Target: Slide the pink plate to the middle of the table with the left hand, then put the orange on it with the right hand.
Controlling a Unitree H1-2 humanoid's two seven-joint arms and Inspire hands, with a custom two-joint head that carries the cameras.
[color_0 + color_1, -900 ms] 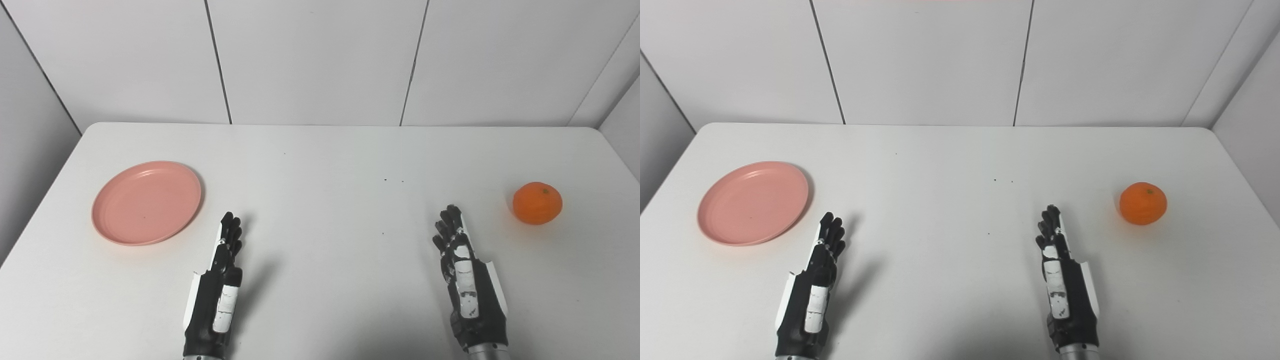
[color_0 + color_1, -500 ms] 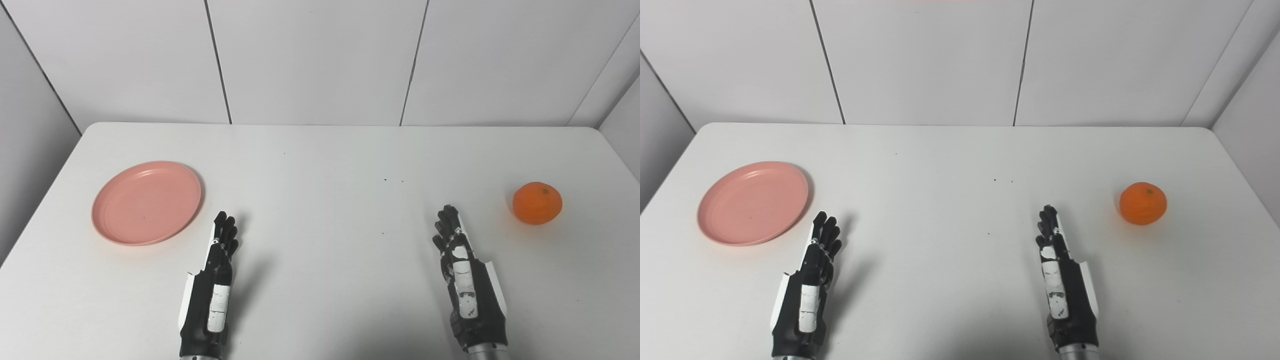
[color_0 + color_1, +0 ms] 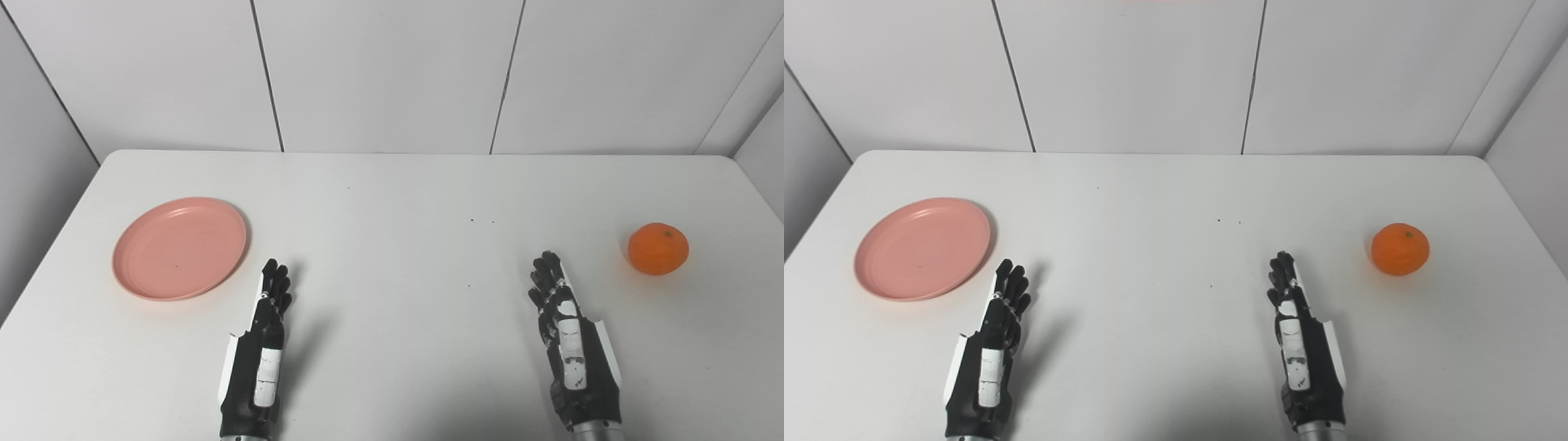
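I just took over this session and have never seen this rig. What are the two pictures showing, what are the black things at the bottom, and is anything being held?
Both pictures show one scene, taken by two cameras side by side on the robot's head, looking down at a white table. The black shapes are the robot's own hands, reaching in from the bottom edge: the left hand and the right hand. Both are open, fingers extended, and hold nothing. A pink plate lies empty on the table's left side, close to the left hand but not touched by it. An orange sits far right, apart from the right hand. Neither step of the job is done yet.
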